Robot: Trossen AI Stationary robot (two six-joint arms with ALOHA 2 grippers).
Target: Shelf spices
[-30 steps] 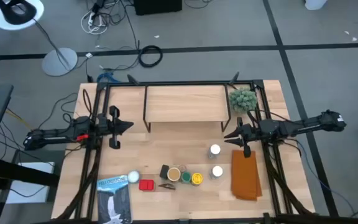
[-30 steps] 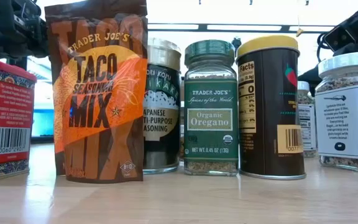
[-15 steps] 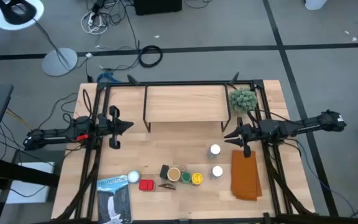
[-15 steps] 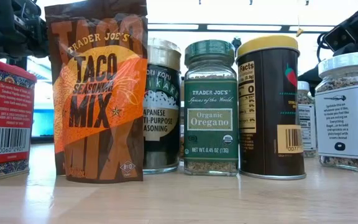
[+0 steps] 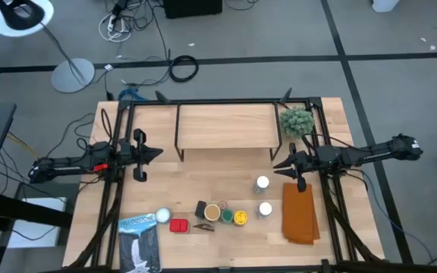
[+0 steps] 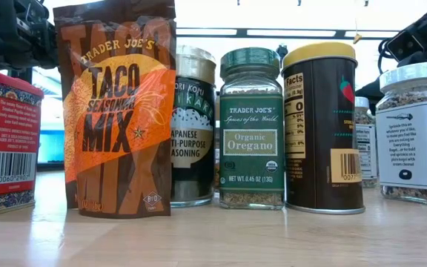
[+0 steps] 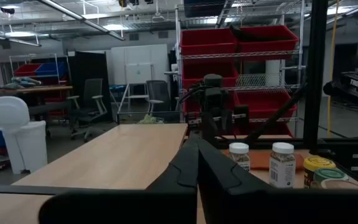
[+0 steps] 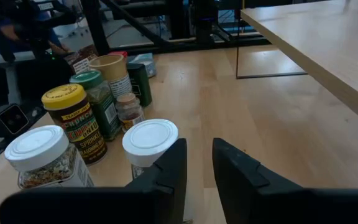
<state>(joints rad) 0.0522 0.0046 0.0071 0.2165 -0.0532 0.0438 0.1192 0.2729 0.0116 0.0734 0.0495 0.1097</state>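
The spices stand in a cluster near the table's near edge in the high view: two white-lidded jars (image 5: 262,183) (image 5: 265,209), a yellow lid (image 5: 240,218), a green lid (image 5: 227,216), a tan lid (image 5: 213,212) and a red tin (image 5: 178,225). The low view shows a taco-mix pouch (image 6: 117,111) and an oregano jar (image 6: 251,130) standing upright. The shelf (image 5: 224,127) stands at the far edge with its board bare. My left gripper (image 5: 158,153) hovers shut beside the shelf's left end. My right gripper (image 5: 275,165) hovers slightly open, by the farther white-lidded jar (image 8: 149,140).
An orange folded cloth (image 5: 298,214) lies to the right of the jars. A blue-and-white booklet (image 5: 139,244) lies at the near left corner. A small green plant (image 5: 297,121) sits by the shelf's right end. Bare wood (image 5: 203,178) lies between the shelf and the jars.
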